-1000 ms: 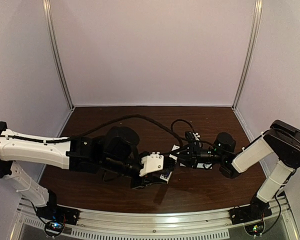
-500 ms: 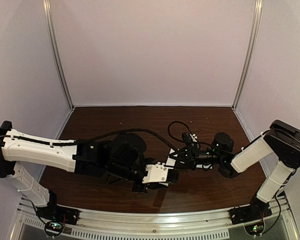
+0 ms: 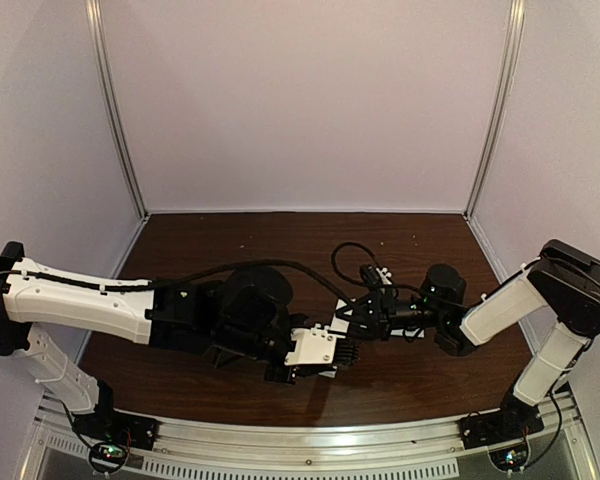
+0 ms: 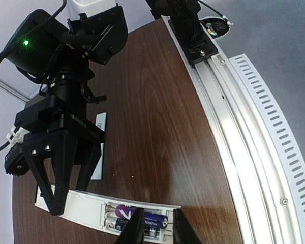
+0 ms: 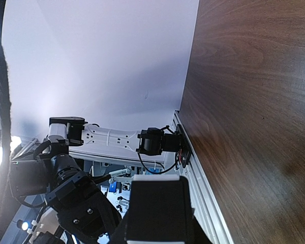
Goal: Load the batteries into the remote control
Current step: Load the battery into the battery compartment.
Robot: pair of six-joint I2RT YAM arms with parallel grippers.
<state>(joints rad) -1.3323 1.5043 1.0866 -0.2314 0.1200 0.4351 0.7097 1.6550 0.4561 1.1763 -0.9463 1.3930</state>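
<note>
From above, both arms meet just below the centre of the dark wooden bench (image 3: 410, 385). The left pincer (image 3: 346, 352) points right. The right pincer (image 3: 350, 321) points left, just above it in the frame, and the two nearly touch.

In the left wrist view, the remote control (image 4: 86, 207) lies flat along the bottom edge with its compartment open. The bluish-purple battery (image 4: 126, 209) and the dark battery (image 4: 151, 222) lie side by side inside it. The left pincer's tips are narrowly parted over the dark battery's end and clasp nothing. At lower left, the right pincer straddles the remote's other end and is clamped on it. A flat white strip (image 4: 100, 127) lies on the bench behind.

The right wrist view shows bench at the right and the left arm (image 5: 114, 137) at lower left. The right pincer's own jaws are too dark to read.
</note>
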